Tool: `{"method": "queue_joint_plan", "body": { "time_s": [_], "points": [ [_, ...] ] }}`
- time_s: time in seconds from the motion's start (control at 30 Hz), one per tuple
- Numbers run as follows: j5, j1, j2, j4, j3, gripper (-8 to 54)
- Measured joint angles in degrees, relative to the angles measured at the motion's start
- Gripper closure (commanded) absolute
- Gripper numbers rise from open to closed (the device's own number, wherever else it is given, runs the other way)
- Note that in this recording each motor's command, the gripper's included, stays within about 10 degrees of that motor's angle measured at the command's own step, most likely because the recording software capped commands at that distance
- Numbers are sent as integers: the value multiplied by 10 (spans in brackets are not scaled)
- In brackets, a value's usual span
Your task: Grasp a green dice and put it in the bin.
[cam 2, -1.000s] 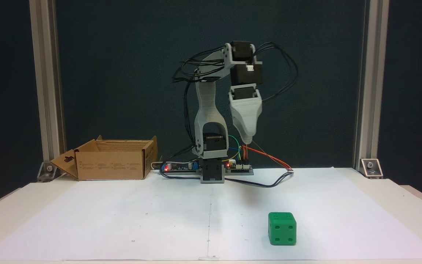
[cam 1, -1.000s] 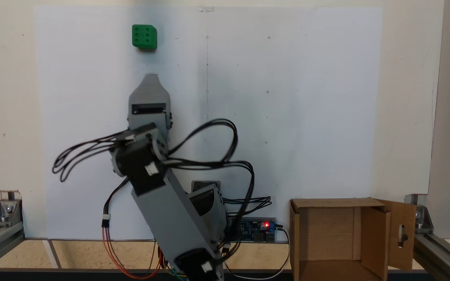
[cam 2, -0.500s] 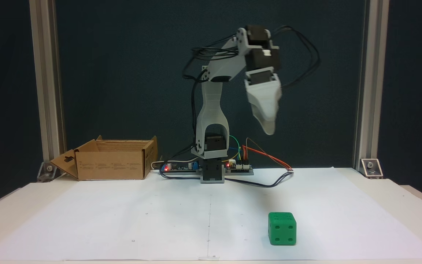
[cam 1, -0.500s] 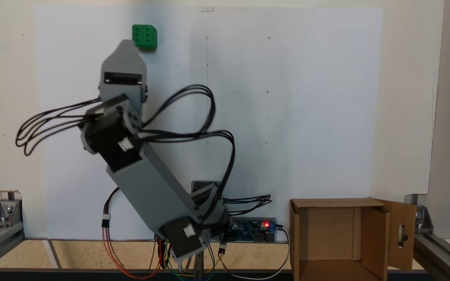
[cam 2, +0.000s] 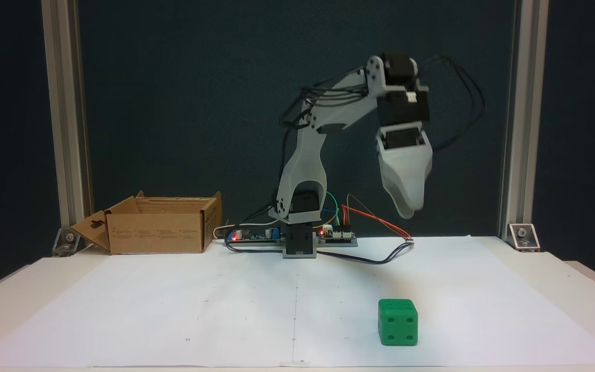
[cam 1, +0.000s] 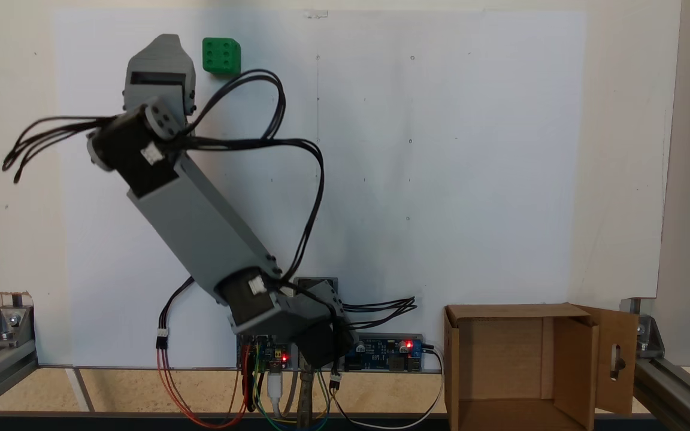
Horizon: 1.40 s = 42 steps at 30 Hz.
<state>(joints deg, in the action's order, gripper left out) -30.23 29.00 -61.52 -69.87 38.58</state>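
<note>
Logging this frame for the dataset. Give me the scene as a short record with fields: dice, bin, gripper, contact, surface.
dice: green dice resting on the white paper, nothing touching it
bin: cardboard box near the arm's base, open on top, nothing seen inside
gripper: gripper raised in the air, pointing down, above and behind the dice; open or shut cannot be told
contact: none between gripper and dice
surface: white paper with faint marks

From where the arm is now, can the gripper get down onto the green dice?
Probably yes. The green dice sits alone on bare white paper with nothing around it, and the gripper hangs high, just off to one side. The cardboard box is far away.
</note>
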Motion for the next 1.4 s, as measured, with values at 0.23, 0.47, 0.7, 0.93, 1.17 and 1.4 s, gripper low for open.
{"method": "queue_joint_plan", "body": {
  "time_s": [0.23, 0.47, 0.7, 0.93, 1.17, 1.4],
  "points": [
    [-5, 2, 42, -40, -79, 14],
    [-5, 0, 74, -41, -127, 16],
    [-5, -26, 85, -50, -127, 15],
    [-5, -54, 88, -67, -127, 16],
    [-5, -60, 110, -86, -134, 14],
    [-5, -58, 150, -89, -186, 15]
  ]
}}
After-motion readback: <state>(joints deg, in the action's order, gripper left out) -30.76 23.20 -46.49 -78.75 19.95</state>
